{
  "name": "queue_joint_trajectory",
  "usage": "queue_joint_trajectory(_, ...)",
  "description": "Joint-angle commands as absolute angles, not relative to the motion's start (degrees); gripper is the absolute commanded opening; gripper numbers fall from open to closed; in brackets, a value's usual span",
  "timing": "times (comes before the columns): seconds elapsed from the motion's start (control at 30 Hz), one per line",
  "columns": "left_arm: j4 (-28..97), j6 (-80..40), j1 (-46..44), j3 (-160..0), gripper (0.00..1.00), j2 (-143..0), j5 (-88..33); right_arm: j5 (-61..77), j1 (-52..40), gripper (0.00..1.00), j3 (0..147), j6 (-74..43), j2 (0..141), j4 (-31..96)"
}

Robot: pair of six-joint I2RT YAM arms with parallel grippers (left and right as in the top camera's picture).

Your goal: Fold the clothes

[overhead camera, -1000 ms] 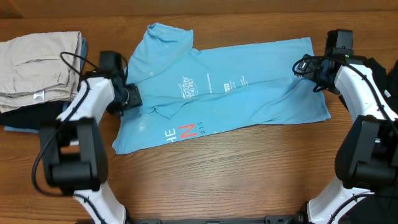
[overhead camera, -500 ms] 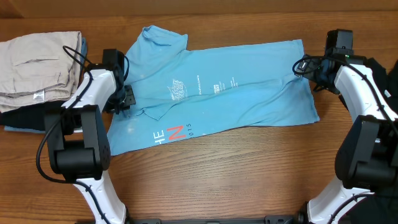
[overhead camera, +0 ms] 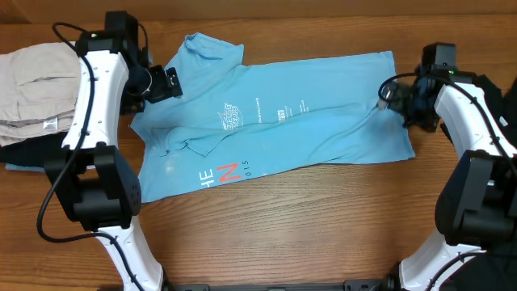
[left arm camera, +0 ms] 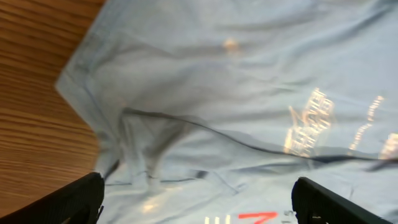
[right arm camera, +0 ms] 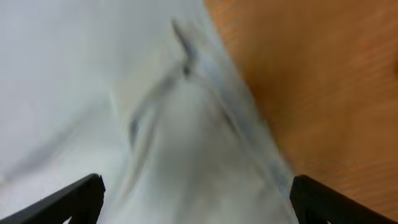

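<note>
Overhead: T-shirt [overhead camera: 275, 121] lies crumpled across the desk [overhead camera: 323, 234], print partly lost in folds. Left claw [overhead camera: 166, 82] apart at its left edge, empty; right claw [overhead camera: 393, 97] apart at the right edge. Right wrist view blurred.

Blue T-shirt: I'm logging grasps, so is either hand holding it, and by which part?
Nothing is held. The left hand and the right hand are both open over the T-shirt, with no cloth between their fingers.

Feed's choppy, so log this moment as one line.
left gripper: open, over sleeve end | right gripper: open, at hem edge | light blue T-shirt: laid out, unheld
</note>
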State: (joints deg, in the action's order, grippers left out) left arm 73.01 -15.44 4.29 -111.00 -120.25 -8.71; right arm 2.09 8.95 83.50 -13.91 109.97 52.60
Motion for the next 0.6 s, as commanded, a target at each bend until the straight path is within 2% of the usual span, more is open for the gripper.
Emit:
queue_joint_trajectory(0.0,73.3,-14.7,4.6,-112.3,1.00,-120.1,-12.9,2.4,9.2,0.84,84.5,-7.4,107.7,57.7)
queue_joint_trajectory(0.03,73.3,-14.5,4.6,-112.2,1.00,-120.1,-12.3,1.6,9.2,0.75,84.4,-7.7,107.7,58.8)
queue_joint_trajectory(0.1,73.2,-14.6,4.6,-112.2,1.00,-120.3,-10.1,1.3,9.2,0.22,82.2,-7.8,107.7,58.8)
queue_joint_trajectory(0.13,73.2,-14.6,4.5,-112.2,1.00,-120.4,-10.1,-1.9,9.2,0.09,79.6,-10.4,107.7,56.6)
queue_joint_trajectory(0.17,73.2,-14.6,4.4,-112.2,1.00,-120.4,-10.1,-4.3,9.2,0.04,77.6,-11.7,107.7,54.0)
queue_joint_trajectory(0.33,72.6,-14.5,4.5,-112.2,1.00,-120.4,-8.3,-2.5,9.1,0.04,68.4,-12.0,107.7,41.2)
queue_joint_trajectory(0.57,72.8,-14.6,4.5,-112.2,1.00,-120.4,-6.5,-10.0,13.3,0.04,66.2,-18.3,107.7,49.7)
